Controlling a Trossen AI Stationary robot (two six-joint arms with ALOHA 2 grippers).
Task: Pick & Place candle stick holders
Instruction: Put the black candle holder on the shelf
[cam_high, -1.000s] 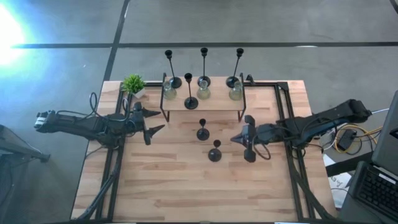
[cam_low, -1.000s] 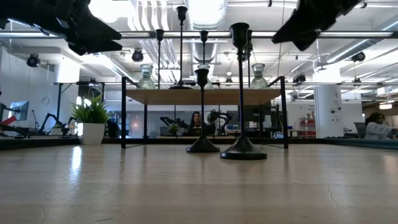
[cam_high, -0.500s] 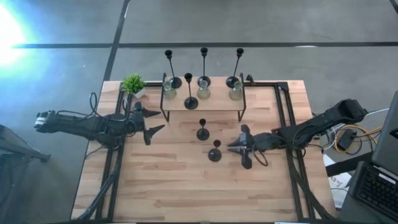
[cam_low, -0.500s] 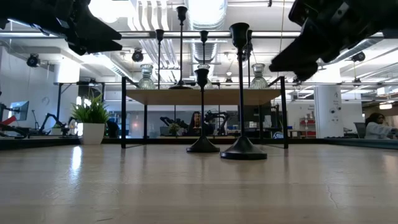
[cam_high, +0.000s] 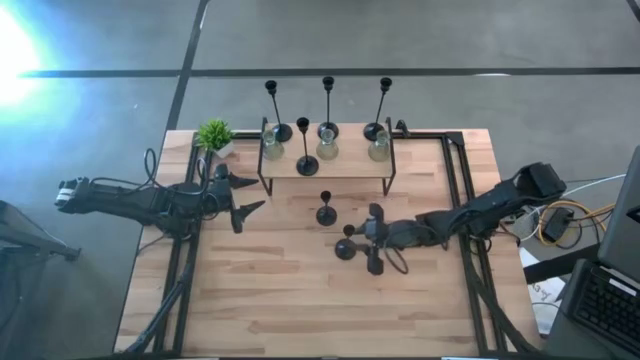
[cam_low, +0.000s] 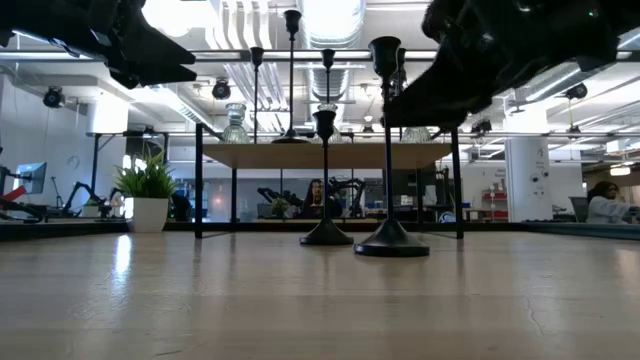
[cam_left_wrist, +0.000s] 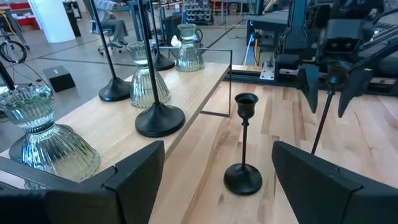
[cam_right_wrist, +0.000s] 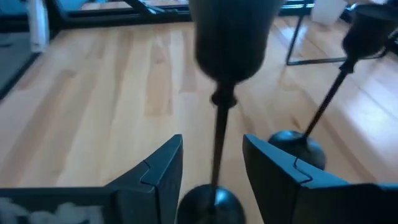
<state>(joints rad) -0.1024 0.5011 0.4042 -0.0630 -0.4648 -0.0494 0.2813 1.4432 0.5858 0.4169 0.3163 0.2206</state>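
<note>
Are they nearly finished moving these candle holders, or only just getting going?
Partly done, it seems. Four tall black candle stick holders, like one, and three clear glass holders already stand on the small wooden shelf. In hand: the right gripper is open around the stem of a short black holder on the table, not yet gripping. Another short black holder waits. The left gripper idles, open.

We see the pale wooden desk (cam_high: 280, 300) carrying two black candle stick holders (cam_high: 326, 212), a riser shelf (cam_high: 325, 162) and a potted plant (cam_high: 214, 136).
</note>
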